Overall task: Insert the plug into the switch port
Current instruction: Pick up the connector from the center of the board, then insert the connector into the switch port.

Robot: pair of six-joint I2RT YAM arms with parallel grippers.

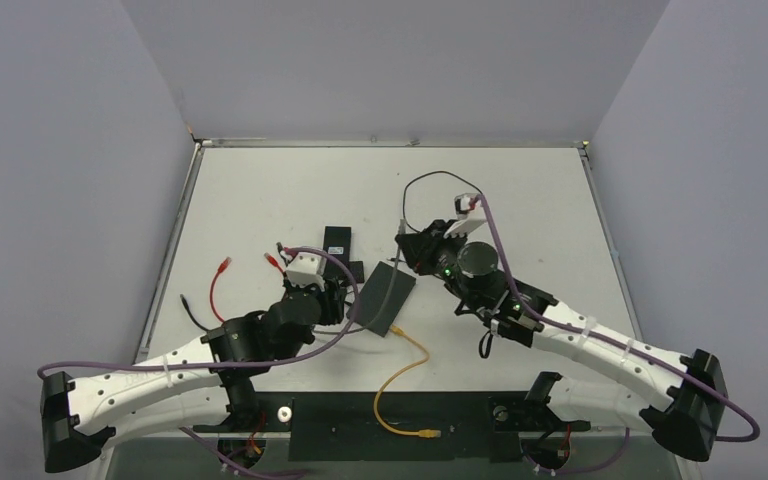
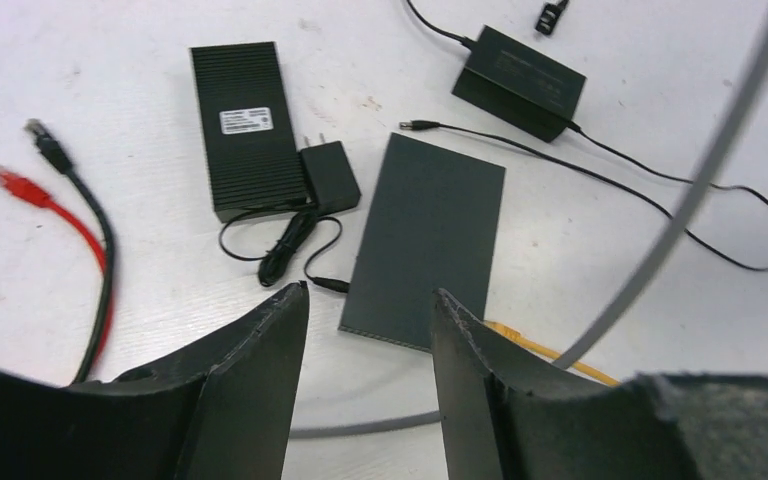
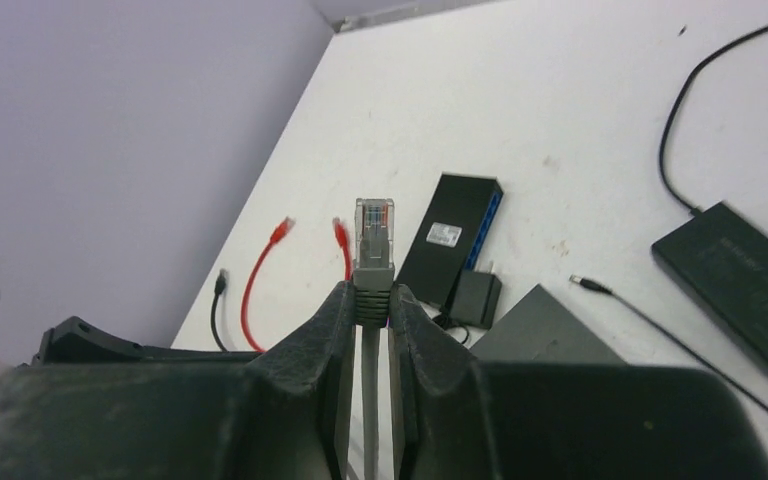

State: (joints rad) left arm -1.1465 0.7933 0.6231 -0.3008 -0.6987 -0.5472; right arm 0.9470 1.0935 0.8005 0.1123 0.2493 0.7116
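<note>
right end effector (image 3: 372, 293) pinches grey plug (image 3: 374, 228); switch (image 3: 452, 238) seemingly apart.

Soft, even overhead light, bright with hardly any shadow.
The white table (image 1: 520, 190) is bright without glare, and the cables cast only faint, short shadows. Both wrist views keep straight lines straight. The near dark fingers (image 2: 250, 390) look soft and grainy, while the plug (image 3: 374, 235) and the tabletop beyond are sharp. The top view is crisp throughout.

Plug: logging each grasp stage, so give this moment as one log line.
right fingers: shut on plug | left fingers: open, empty | plug: not in any port
</note>
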